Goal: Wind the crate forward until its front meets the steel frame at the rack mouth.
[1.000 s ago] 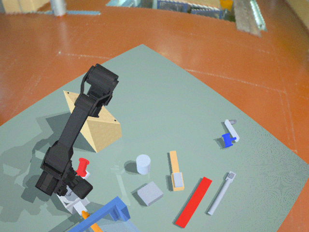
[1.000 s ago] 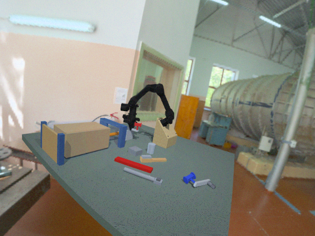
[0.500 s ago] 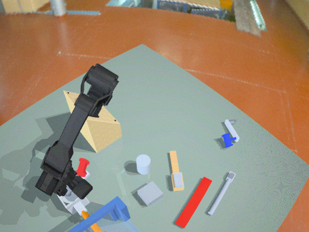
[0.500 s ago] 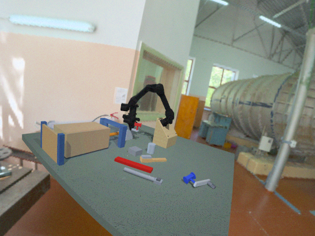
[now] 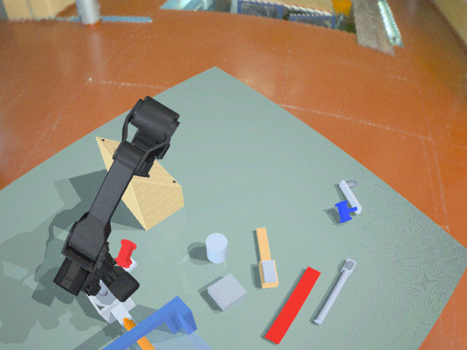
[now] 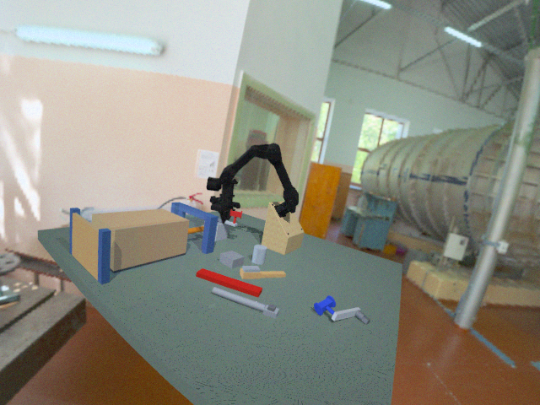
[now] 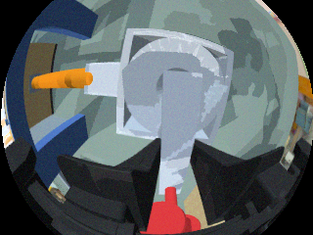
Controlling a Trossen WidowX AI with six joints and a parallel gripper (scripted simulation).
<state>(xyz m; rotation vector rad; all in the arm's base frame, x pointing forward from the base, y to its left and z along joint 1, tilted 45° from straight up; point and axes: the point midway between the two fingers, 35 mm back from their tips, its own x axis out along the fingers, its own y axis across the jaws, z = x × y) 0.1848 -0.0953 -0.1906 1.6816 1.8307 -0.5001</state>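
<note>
The crate [image 6: 150,240] sits flat in the cubby, with a gap before the blue frame [image 5: 150,320] [image 6: 209,235] [image 7: 64,17] at its mouth. An orange strap [image 5: 141,336] [image 6: 196,229] [image 7: 61,78] runs from the crate to the grey winch [image 6: 220,233] [image 7: 139,78]. The red-knobbed handle [image 5: 125,253] [image 6: 235,216] [image 7: 181,108] lies across the winch top, its hub end over the middle; the key is hidden. My gripper [image 7: 174,143] is shut on the handle's crank arm, between hub and red knob. Its fingertips are hidden in the top view.
A wooden wedge block [image 5: 160,203] [image 6: 283,235] stands near the arm. A blue-knobbed handle [image 5: 350,197] [image 6: 346,314], grey bar [image 5: 332,295], red bar [image 5: 293,305], mallet [image 5: 263,244], grey block [image 5: 227,292] and pale cylinder [image 5: 217,247] are spread over the bench.
</note>
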